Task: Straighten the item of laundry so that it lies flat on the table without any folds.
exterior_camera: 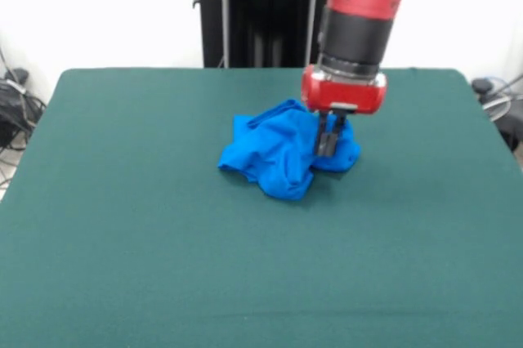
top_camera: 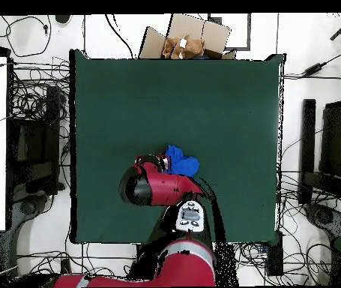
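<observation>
One gripper: the gripper (exterior_camera: pixel 328 142) is down on the heap, its dark fingers (exterior_camera: pixel 325 137) drawn close together and pinching a fold of blue cloth.
Arm: the red and black arm (exterior_camera: pixel 359 5) drops from above onto that spot; overhead it hides much of the cloth.
Laundry: the T-shirt (exterior_camera: pixel 278 152) sits crumpled in a bunched mound, under the gripper and spreading mostly to its left in the front view.
Worktop: the green worktop (exterior_camera: pixel 122 225) lies all round the heap; the shirt sits about mid-worktop.
Beyond: a cardboard box (top_camera: pixel 192 37) at the worktop's far edge overhead.
</observation>
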You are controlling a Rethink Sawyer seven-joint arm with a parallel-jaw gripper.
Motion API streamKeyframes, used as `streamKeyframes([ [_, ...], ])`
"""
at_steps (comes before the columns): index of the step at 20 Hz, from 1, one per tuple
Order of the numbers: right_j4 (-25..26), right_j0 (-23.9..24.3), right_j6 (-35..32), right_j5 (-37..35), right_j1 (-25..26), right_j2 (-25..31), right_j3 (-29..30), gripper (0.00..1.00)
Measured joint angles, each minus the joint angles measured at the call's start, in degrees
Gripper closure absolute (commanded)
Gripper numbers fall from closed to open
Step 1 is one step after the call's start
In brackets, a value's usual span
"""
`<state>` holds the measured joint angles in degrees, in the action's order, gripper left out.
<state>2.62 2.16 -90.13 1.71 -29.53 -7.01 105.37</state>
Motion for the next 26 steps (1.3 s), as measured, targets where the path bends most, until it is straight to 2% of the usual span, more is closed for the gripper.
streamKeyframes([
  [3,0.52,3.67,0.00,0.00,1.86,1.25,-0.22,1.00],
  [9,3.34,9.78,0.00,0.01,2.27,4.47,-0.14,1.00],
  [14,5.43,12.37,0.00,0.01,2.33,5.79,-0.14,1.00],
  [26,8.43,12.86,0.00,0.02,2.34,6.72,-0.18,1.00],
])
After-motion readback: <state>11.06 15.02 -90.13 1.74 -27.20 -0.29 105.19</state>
